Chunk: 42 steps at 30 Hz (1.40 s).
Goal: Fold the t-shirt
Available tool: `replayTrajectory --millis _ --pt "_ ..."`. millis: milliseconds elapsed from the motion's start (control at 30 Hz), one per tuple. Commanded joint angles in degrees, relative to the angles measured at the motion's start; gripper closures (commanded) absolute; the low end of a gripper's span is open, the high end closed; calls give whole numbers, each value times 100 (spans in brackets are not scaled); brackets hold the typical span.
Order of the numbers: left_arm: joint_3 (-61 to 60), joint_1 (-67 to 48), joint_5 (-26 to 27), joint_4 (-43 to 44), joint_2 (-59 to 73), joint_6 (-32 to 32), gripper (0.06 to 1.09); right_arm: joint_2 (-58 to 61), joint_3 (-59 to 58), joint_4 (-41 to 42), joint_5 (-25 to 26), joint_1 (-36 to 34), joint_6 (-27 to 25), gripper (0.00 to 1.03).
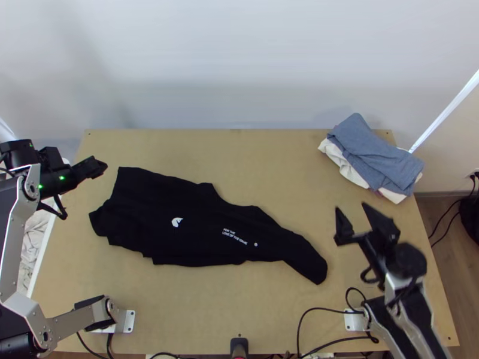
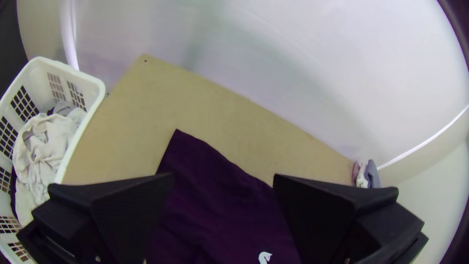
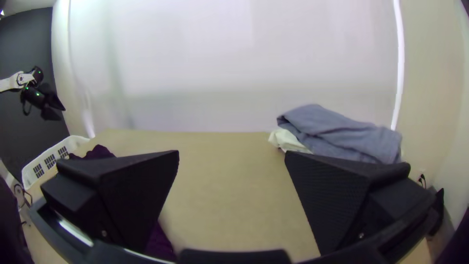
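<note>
Black and unevenly spread, the t-shirt lies across the table, left claw and right claw both open and empty, so straightening seems due first, the next move calling for edge grips.

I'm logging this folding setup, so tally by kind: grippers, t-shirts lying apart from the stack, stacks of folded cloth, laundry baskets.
Grippers: 2, the left gripper and the right gripper
Black t-shirt: 1
Stack of folded cloth: 1
White laundry basket: 1
Total: 5
</note>
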Motion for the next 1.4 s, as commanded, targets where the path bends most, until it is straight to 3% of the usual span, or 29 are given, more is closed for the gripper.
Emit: replayTrajectory --millis 0,167,400,600,1033,1267,1367 --pt "-114 132 138 73 -22 37 10 1275 1128 -27 -1 258 -56 5" --pt "-194 255 147 73 -198 46 10 2901 2666 -45 -1 917 -39 5" --pt "-457 431 156 90 -567 108 10 5247 5031 -932 -1 2253 -39 5" --pt "-651 536 156 160 -918 257 10 6873 6569 -1231 -28 2956 -162 5" --pt "-738 554 147 240 -1191 248 10 9589 9478 -1776 -19 3263 -742 5" --pt "-914 554 147 354 -1182 257 10 10451 10198 -1820 -19 3351 -1269 7" --pt "-1020 554 147 450 -1191 248 10 10767 10541 -1820 -19 3395 -1252 10"
